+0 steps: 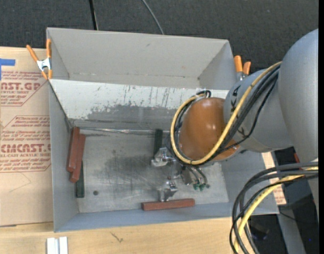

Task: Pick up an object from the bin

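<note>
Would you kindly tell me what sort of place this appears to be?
Probably a robotics lab's grasping test station: a cabled robot arm reaches into a scuffed grey metal bin holding a few loose pieces, such as the reddish-brown bar, all on a wooden bench.

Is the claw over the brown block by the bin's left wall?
No, the claw hangs toward the right of the bin, well apart from the brown block.

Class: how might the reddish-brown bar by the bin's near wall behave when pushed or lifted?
The bar looks straight and flat, so probably stiff and unlikely to roll. Lying low on the bin floor, it may slide rather than lift easily.
</note>
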Tool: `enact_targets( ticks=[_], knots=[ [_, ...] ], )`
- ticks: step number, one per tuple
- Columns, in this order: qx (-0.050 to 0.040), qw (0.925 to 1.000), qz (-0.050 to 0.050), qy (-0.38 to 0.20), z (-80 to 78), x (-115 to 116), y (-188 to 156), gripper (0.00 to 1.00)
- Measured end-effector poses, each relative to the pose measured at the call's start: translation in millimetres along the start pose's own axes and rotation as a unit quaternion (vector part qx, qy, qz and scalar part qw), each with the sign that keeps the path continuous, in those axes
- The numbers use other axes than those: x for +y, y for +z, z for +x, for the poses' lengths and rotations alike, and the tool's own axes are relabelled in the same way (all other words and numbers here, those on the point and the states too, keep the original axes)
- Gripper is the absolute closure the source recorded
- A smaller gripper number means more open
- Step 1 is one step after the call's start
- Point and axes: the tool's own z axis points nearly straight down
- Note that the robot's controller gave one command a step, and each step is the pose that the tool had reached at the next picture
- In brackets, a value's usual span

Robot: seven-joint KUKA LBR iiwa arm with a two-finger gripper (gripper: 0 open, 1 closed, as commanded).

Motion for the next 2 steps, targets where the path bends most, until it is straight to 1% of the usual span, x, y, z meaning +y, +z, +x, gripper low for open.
enact_targets(
  ticks=[1,2],
  knots=[
    [0.006,1.0,0.0,-0.001,2.2,-0.2,-0.3,1.0],
    [0.0061,1.0,0.0,-0.001,2.3,-0.2,-0.3,1.0]
  ],
)
